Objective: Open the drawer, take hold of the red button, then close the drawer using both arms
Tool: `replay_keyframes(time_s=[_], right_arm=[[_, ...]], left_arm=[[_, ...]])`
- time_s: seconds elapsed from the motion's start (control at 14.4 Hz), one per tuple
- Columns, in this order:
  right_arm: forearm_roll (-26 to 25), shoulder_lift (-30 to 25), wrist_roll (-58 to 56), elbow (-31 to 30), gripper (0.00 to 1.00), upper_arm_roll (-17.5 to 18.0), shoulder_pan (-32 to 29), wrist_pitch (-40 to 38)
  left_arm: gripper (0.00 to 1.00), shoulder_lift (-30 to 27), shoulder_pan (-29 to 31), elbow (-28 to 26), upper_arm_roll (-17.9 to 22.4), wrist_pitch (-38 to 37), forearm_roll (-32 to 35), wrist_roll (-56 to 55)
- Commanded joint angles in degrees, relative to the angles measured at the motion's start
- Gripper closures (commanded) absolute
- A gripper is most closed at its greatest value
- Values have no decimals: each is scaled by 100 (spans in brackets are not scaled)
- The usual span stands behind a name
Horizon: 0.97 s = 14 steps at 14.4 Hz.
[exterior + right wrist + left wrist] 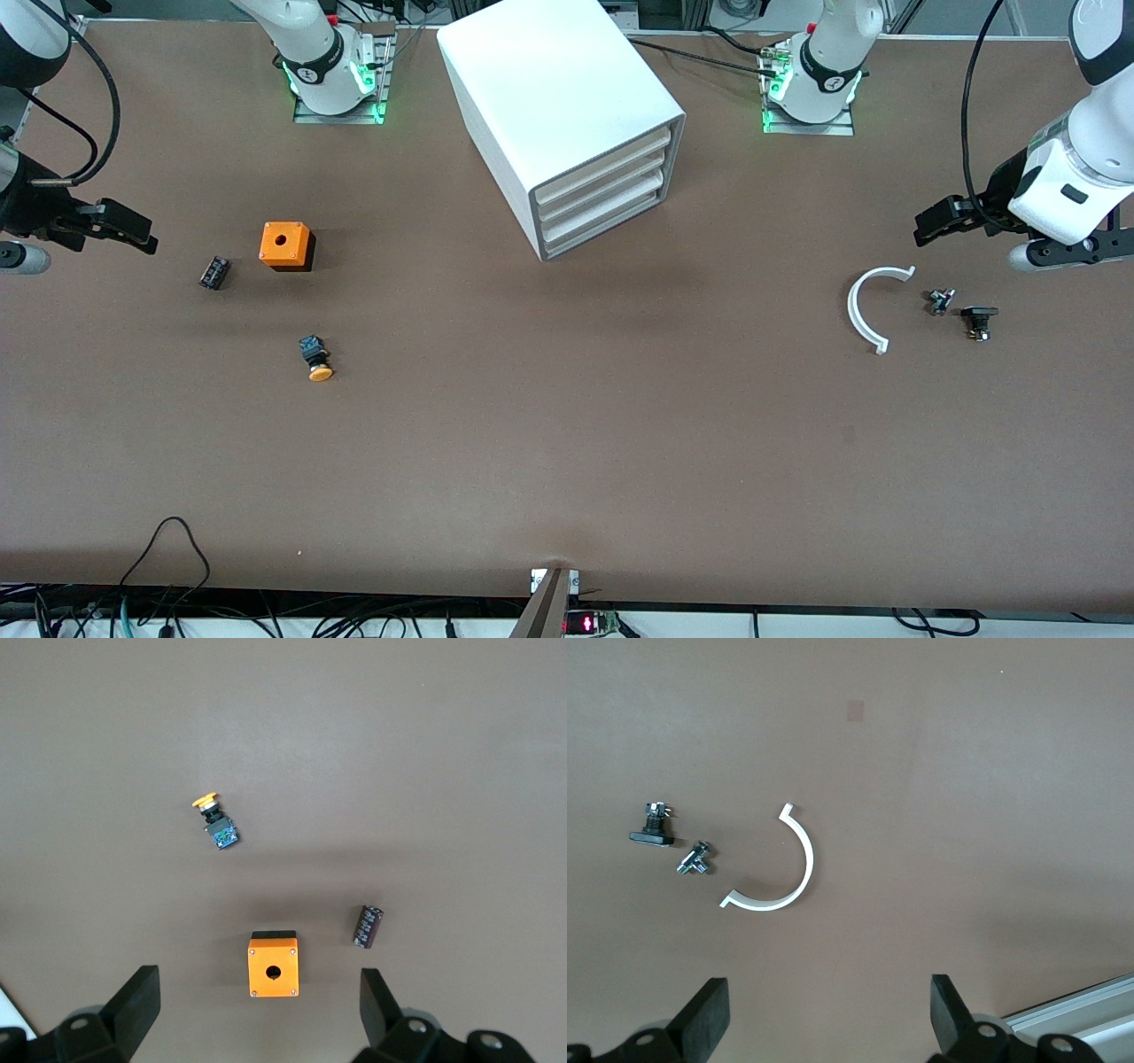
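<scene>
The white cabinet [567,106] stands at the middle of the table near the arms' bases. Its three cream-fronted drawers [611,190] are all shut. The red-capped button is hidden from every view. My left gripper [932,226] hangs open and empty over the left arm's end of the table; the left wrist view [828,1019] shows bare table between its fingers. My right gripper [135,232] hangs open and empty over the right arm's end; in the right wrist view [258,1003] it is over the table just beside the orange cube box [273,967].
At the right arm's end lie the orange cube box with a hole [285,245], a small black part [213,272] and an orange-capped button [317,359]. At the left arm's end lie a white curved strip [864,310], a small metal part [940,301] and a black part [979,321].
</scene>
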Motion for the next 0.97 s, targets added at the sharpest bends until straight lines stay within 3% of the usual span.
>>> replay_keyframes(time_s=[0.0, 0.35, 0.55, 0.76, 0.9], right_arm=[[-71, -132, -6, -133, 0, 11, 9, -8], [-54, -36, -85, -89, 0, 11, 9, -17], [-36, -9, -85, -80, 0, 11, 9, -8], [-45, -1, -102, -80, 0, 11, 9, -17], [-36, 8, -103, -71, 0, 11, 9, -34]], left_arm=[[0, 48, 44, 126, -41, -27, 85, 65], [0, 144, -9, 258, -111, -27, 129, 57], [0, 757, -61, 310, -137, -115, 146, 65], [0, 997, -70, 671, -137, -659, 32, 109], [0, 1251, -149, 645, -190, -835, -457, 118]])
